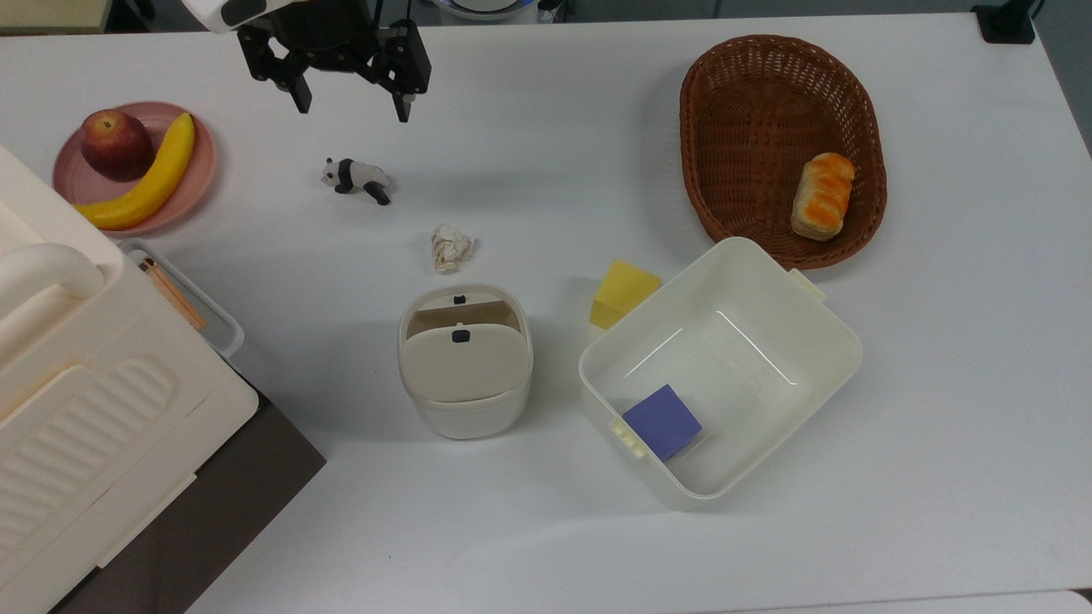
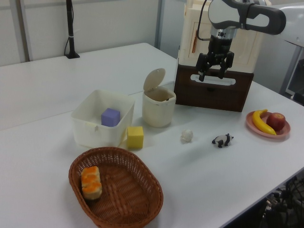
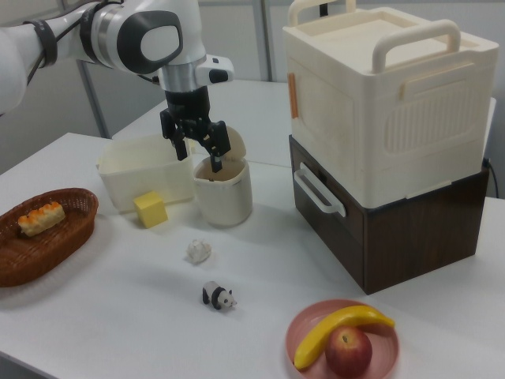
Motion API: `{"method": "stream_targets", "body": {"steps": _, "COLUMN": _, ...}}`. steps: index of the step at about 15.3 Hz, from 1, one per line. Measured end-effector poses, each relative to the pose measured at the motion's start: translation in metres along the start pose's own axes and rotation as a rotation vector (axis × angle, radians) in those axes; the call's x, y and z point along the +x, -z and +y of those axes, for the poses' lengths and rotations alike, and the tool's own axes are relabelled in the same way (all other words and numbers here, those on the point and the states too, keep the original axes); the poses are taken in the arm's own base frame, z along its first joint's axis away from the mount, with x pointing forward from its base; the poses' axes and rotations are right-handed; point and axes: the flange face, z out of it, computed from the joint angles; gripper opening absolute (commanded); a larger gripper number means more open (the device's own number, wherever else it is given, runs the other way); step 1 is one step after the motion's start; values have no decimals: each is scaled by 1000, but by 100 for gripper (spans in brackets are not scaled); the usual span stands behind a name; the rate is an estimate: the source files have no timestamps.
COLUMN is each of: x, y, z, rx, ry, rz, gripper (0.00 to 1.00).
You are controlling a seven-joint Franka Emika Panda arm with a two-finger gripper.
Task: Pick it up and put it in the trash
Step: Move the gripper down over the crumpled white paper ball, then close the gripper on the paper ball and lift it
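Note:
The crumpled off-white paper ball lies on the white table, just beyond the trash as the top view shows it. The trash is a small cream rounded bin; its swing lid is tilted and leaves a gap at the top. My gripper hangs open and empty well above the table. In the top view it is up and to the left of the paper, past the panda figurine.
A square cream tub holding a purple cube stands at the top view's right of the trash, with a yellow cube beside it. A wicker basket holds bread. A pink plate carries an apple and banana. A cream case stands on a brown box.

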Motion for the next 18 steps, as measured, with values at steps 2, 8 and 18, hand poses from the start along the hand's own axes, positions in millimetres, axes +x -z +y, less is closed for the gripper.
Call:
{"method": "stream_targets", "body": {"steps": 2, "x": 0, "y": -1, "z": -1, "rx": 0, "ry": 2, "rz": -3, "gripper": 100}}
{"method": "stream_targets", "body": {"steps": 8, "x": 10, "y": -49, "z": -31, "rx": -3, "ry": 105, "rz": -71, "gripper": 100}}
{"method": "stream_targets", "body": {"steps": 18, "x": 26, "y": -200, "z": -103, "rx": -60, "ry": 244, "rz": -150, "gripper": 100}}
